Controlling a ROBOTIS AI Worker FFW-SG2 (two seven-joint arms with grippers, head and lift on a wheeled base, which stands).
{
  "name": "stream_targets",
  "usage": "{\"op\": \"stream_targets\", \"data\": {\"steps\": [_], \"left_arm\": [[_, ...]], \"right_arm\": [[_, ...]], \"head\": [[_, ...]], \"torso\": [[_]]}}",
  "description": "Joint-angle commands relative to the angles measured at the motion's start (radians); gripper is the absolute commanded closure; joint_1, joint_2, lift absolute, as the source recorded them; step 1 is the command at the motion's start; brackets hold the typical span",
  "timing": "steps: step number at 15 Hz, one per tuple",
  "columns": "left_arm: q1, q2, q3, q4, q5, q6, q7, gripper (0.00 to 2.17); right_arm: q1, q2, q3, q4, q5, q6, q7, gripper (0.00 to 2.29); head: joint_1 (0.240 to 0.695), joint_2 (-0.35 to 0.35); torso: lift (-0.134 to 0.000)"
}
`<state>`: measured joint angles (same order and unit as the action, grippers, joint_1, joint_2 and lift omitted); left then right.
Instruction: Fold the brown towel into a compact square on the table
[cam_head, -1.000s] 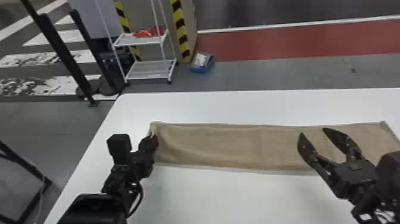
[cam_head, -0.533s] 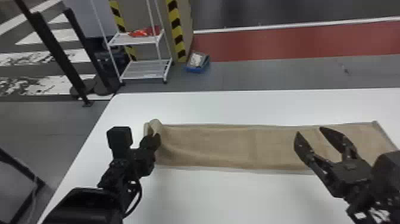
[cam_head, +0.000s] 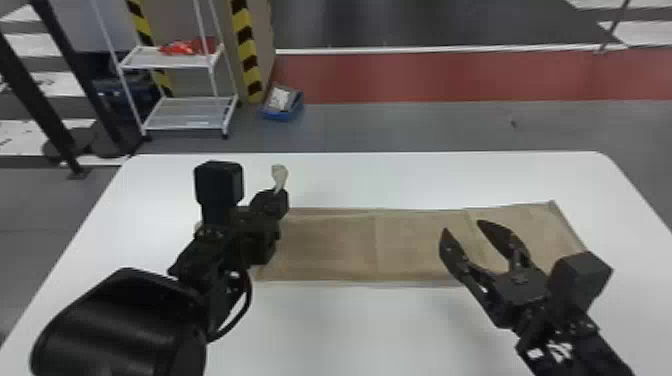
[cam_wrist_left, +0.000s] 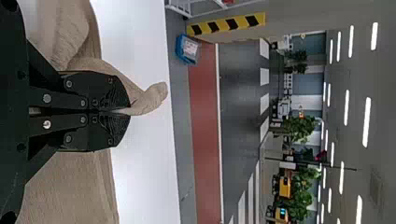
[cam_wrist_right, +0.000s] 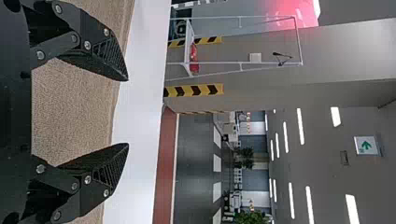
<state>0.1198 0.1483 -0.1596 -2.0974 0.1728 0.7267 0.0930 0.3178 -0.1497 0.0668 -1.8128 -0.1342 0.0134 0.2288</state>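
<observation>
The brown towel (cam_head: 350, 245) lies as a long flat strip across the table, its left end lifted by my left gripper (cam_head: 280, 192). In the left wrist view that left gripper (cam_wrist_left: 128, 112) is shut on the towel, and a bit of cloth (cam_wrist_left: 152, 98) pokes out past its fingertips. My right gripper (cam_head: 462, 227) stands open over the right part of the strip, nothing between its fingers. The right wrist view has the right gripper (cam_wrist_right: 127, 112) spread above the towel (cam_wrist_right: 74, 112). The left arm hides part of the towel's left end.
The white table (cam_head: 350, 330) extends around the towel, with its far edge behind it. Beyond, on the floor, are a white rack (cam_head: 185, 112) and a blue box (cam_head: 282, 102); black posts (cam_head: 40, 90) rise at the far left.
My left gripper has moved right and up, holding the towel's left end, which has come with it. The head view has shifted. The right gripper stays open over the towel.
</observation>
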Motion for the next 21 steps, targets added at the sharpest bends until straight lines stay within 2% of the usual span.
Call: {"op": "stream_targets", "data": {"steps": [1, 3, 7, 9, 11, 13, 16, 17, 18, 19, 21], "left_arm": [[-0.037, -0.019, -0.049, 0.002, -0.021, 0.037, 0.004, 1.45], [-0.032, -0.016, -0.034, 0.017, -0.042, 0.037, 0.008, 1.45], [0.058, -0.010, 0.123, 0.042, -0.035, -0.028, -0.019, 1.45], [0.097, -0.006, 0.213, 0.039, -0.036, -0.086, -0.033, 1.45], [0.123, 0.004, 0.284, 0.033, -0.042, -0.209, -0.084, 1.44], [0.127, 0.023, 0.298, 0.025, -0.065, -0.218, -0.122, 1.44], [0.138, 0.022, 0.296, 0.057, -0.096, -0.215, -0.122, 1.34], [0.135, 0.022, 0.292, 0.085, -0.114, -0.221, -0.124, 0.91], [0.132, 0.022, 0.288, 0.117, -0.124, -0.246, -0.125, 0.24], [0.130, 0.022, 0.290, 0.140, -0.134, -0.264, -0.124, 0.01], [0.126, 0.022, 0.292, 0.178, -0.150, -0.304, -0.111, 0.01]], "right_arm": [[0.012, -0.001, -0.013, 0.001, -0.007, -0.023, 0.012, 0.46], [0.024, -0.001, -0.028, -0.002, -0.012, -0.029, 0.012, 0.46], [0.021, -0.001, -0.021, -0.010, -0.012, -0.026, 0.012, 0.46], [0.009, 0.001, -0.012, -0.008, -0.008, -0.020, 0.012, 0.46], [-0.005, 0.004, 0.001, 0.009, -0.004, -0.020, 0.012, 0.46], [-0.009, 0.007, 0.018, 0.020, 0.004, -0.020, 0.010, 0.46], [0.003, 0.007, 0.024, 0.007, 0.004, -0.017, 0.010, 0.46], [0.007, 0.006, 0.021, 0.001, 0.004, -0.014, 0.010, 0.46], [0.009, 0.006, 0.019, -0.002, 0.004, -0.011, 0.010, 0.46], [0.009, 0.006, 0.019, -0.003, 0.004, -0.008, 0.010, 0.46], [0.009, 0.006, 0.021, -0.005, 0.002, -0.011, 0.010, 0.46]], "head": [[0.695, 0.003], [0.695, -0.038], [0.695, -0.019], [0.695, 0.041], [0.695, 0.094], [0.695, 0.135], [0.695, 0.179], [0.695, 0.184], [0.695, 0.190], [0.695, 0.193], [0.695, 0.199]], "torso": [[-0.123], [-0.123], [-0.123], [-0.123], [-0.123], [-0.123], [-0.123], [-0.123], [-0.123], [-0.123], [-0.123]]}}
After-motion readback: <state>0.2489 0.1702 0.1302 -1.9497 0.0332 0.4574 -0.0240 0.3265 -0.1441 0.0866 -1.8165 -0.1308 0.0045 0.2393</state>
